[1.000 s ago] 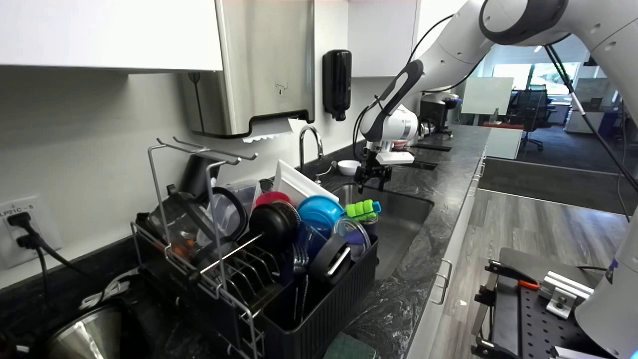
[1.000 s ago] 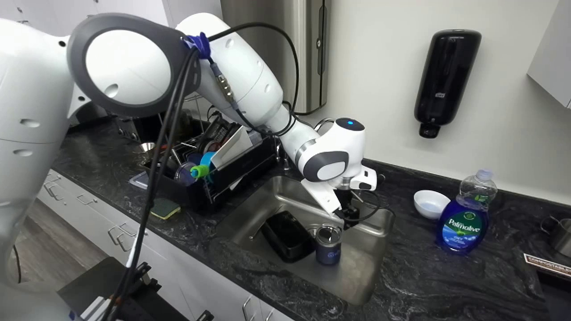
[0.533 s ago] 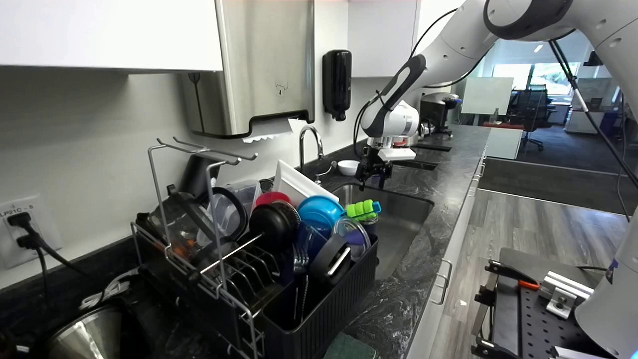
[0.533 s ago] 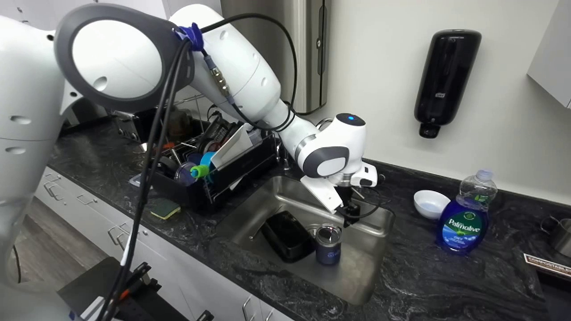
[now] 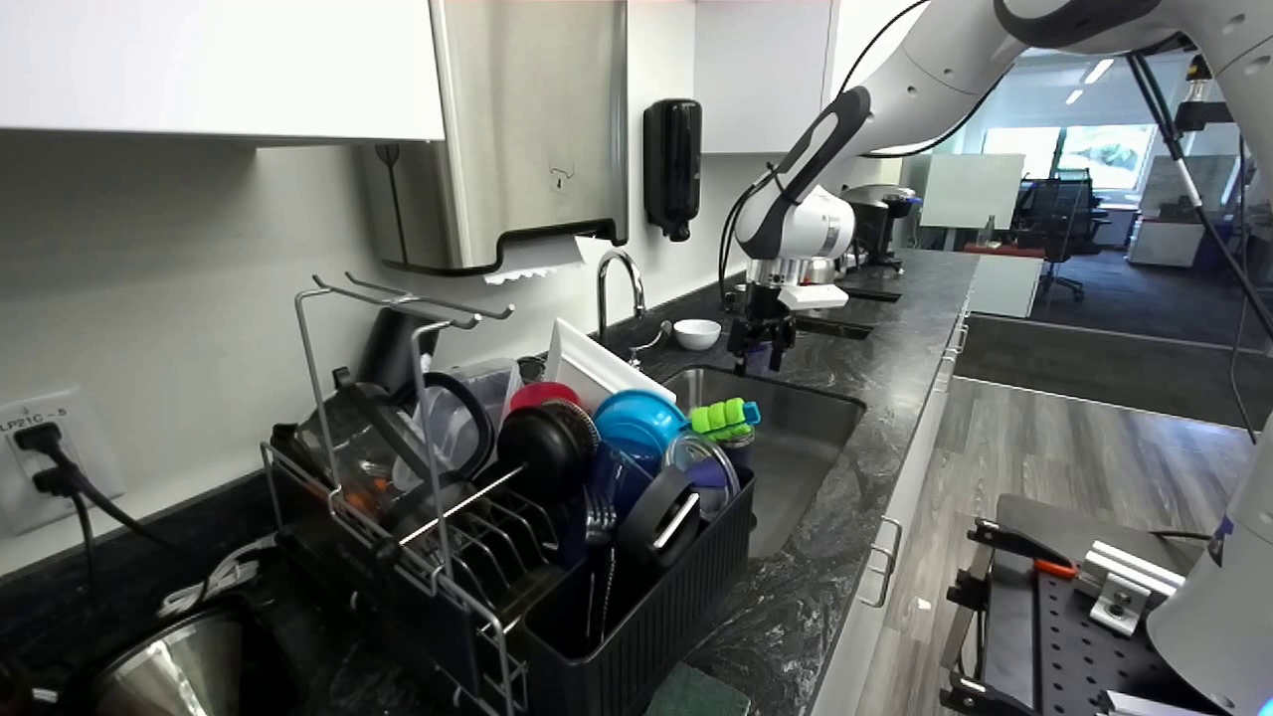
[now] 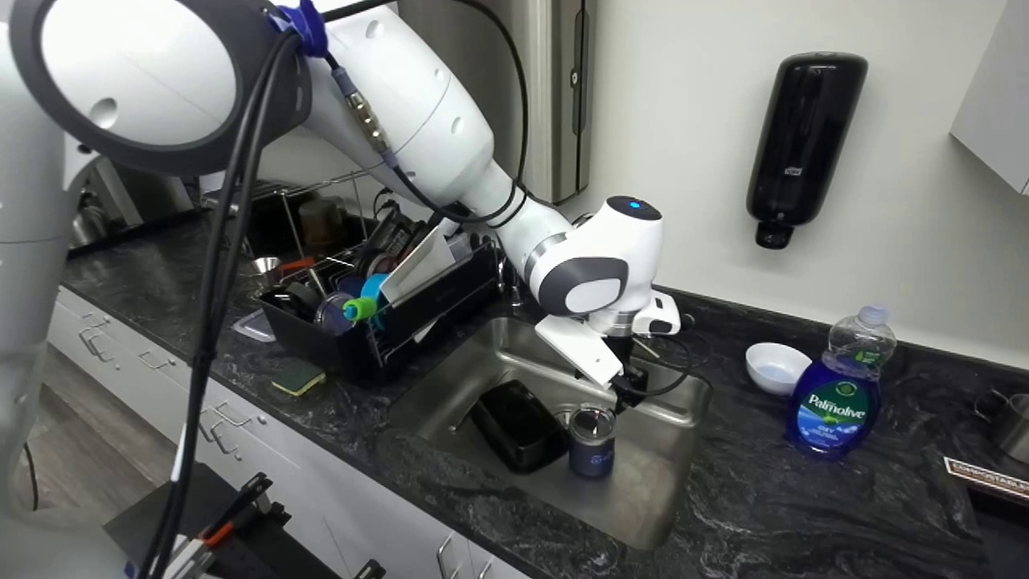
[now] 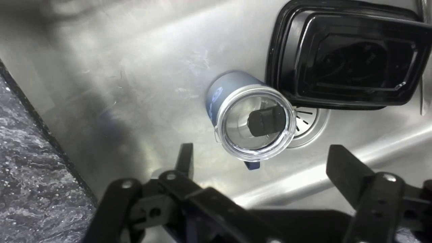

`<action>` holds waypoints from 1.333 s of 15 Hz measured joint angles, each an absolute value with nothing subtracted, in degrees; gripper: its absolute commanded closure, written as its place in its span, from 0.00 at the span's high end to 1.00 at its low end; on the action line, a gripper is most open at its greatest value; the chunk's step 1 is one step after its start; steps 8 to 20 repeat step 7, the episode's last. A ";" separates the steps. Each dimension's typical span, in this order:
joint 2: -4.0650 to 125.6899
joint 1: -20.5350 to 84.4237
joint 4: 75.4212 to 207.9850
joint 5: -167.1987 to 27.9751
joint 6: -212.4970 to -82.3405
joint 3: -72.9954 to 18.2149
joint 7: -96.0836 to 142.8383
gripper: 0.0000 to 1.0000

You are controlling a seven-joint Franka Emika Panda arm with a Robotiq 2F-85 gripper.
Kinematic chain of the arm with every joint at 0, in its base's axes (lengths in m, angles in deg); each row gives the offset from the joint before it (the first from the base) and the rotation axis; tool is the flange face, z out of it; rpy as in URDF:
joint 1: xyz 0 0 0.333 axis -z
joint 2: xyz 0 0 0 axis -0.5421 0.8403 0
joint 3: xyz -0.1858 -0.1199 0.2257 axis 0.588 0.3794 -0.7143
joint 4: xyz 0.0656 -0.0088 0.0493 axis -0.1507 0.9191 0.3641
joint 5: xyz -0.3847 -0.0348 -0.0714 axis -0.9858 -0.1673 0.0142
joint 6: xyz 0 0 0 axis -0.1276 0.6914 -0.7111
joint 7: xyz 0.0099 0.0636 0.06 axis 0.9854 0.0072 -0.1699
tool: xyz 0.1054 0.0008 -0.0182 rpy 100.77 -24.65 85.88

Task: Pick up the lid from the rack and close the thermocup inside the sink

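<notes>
The navy thermocup point(image 6: 592, 460) stands in the sink point(image 6: 639, 503). On its mouth lies the clear round lid point(image 7: 251, 156) with a black slider; whether it is pressed fully down I cannot tell. In the wrist view the side of the thermocup point(image 7: 224, 89) shows at upper left and a bit of its blue handle below. My gripper point(image 7: 261, 146) is open, its fingers wide apart with nothing between them. It hangs above the sink, apart from the cup, toward the wall side. In an exterior view the gripper point(image 5: 759, 366) points downward. The rack point(image 5: 656, 622) stands beside the sink.
A black container point(image 6: 518, 426) lies in the sink right beside the cup. Dishes crowd the rack, among them a blue bowl point(image 5: 636, 423) and a green-handled item point(image 5: 724, 416). The faucet point(image 5: 603, 303) rises by the wall. A white bowl point(image 6: 777, 368) and soap bottle point(image 6: 836, 410) stand past the sink.
The arm has drawn back and up, and the hand has shifted slightly away from the rack and turned a little. The cup with its lid has stayed put; the jaws have remained open.
</notes>
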State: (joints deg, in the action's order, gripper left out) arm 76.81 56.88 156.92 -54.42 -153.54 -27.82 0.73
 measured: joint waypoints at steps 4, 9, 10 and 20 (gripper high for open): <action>74.10 58.02 160.42 -54.29 -153.54 -27.77 -2.43 1.00; 72.42 59.32 162.98 -53.39 -153.54 -27.67 -5.17 1.00; 72.42 59.32 162.98 -53.39 -153.54 -27.67 -5.17 1.00; 72.42 59.32 162.98 -53.39 -153.54 -27.67 -5.17 1.00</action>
